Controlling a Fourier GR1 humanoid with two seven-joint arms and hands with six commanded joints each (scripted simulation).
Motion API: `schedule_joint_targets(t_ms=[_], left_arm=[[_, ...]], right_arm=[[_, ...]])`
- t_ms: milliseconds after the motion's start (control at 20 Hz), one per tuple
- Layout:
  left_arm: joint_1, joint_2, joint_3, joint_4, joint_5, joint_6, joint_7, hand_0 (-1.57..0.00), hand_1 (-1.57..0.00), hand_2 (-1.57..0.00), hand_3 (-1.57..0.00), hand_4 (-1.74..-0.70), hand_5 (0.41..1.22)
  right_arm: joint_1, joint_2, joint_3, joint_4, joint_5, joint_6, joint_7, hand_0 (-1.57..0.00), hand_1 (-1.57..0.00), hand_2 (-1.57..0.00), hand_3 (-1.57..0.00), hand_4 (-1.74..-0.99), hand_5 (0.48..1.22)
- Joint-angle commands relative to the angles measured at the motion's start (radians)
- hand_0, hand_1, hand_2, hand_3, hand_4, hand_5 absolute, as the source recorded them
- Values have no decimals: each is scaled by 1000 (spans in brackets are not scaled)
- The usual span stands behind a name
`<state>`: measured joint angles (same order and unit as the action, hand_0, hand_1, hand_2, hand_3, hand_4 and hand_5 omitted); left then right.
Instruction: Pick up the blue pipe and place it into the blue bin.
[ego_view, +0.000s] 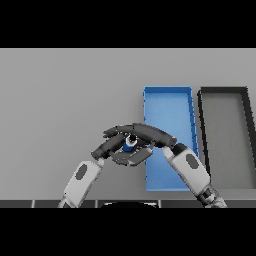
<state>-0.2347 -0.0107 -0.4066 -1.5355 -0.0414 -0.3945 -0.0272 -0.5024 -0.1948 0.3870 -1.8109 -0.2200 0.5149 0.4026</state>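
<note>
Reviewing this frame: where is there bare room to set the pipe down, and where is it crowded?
Bare: the blue bin's far half beyond the hands, the dark bin's floor, and the table left of the blue bin. Crowded: the blue bin's left edge, where left hand and right hand meet around the blue pipe.

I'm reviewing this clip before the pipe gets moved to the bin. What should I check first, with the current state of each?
1. Blue pipe held: ok, right hand curls over it.
2. Left hand also at the pipe: ok; its grip, cannot tell.
3. Pipe clear of the table: cannot tell.
4. Pipe over blue bin: not ok, just left of its edge.
5. Bin has room: ok.
6. Black bin is not the target: ok.
</note>
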Motion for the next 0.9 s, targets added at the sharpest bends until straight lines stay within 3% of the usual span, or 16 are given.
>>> schedule_joint_targets(t_ms=[0, 150, 300, 400, 500, 600, 800, 850], left_arm=[[0, -11, -1, 1, -4, 9, 17, -1571, -1571, -1528, -1139, -1596, 1221], [14, -10, -1, 0, -22, 1, -26, -1571, -1571, -1549, -1228, -1667, 1221], [18, -22, 1, -21, -19, -3, 3, -1571, -1571, -1560, -1331, -1703, 1221], [17, -17, 11, -13, -24, -17, -20, -1571, -1571, -1549, -1372, -1717, 1221], [23, -28, 9, -12, -28, -10, -38, -1571, -1571, -1545, -1396, -1725, 1221], [5, -25, 18, -1, -37, -8, -46, -1571, -1571, -1555, -1432, -1731, 1221], [16, -21, 18, -14, -34, -1, -58, -1571, -1571, -1564, -1434, -1732, 1221], [24, -18, 12, -26, -42, 4, -61, -1571, -1571, -1566, -1264, -1734, 1221]], right_arm=[[-2, 0, 1, 13, 14, 5, -23, -630, -652, -657, -504, -1383, 523], [2, 19, 11, 20, 10, 4, -46, -1089, -1101, -1103, -896, -1537, 600], [7, 50, 3, 33, 2, -12, -81, -1324, -1330, -1331, -1225, -1481, 869], [17, 59, 14, 31, 44, -12, -121, -1413, -1417, -1418, -1350, -1474, 996], [11, 69, 13, 30, 60, 0, -121, -1470, -1472, -1473, -1429, -1481, 1077], [35, 90, 0, 24, 37, 4, -113, -1506, -1508, -1508, -1480, -1488, 1129], [52, 141, -21, 7, -1, 4, -34, -1545, -1545, -1545, -1534, -1494, 1183], [69, 151, -19, -2, 7, 1, -45, -1550, -1550, -1550, -1541, -1495, 1191]])
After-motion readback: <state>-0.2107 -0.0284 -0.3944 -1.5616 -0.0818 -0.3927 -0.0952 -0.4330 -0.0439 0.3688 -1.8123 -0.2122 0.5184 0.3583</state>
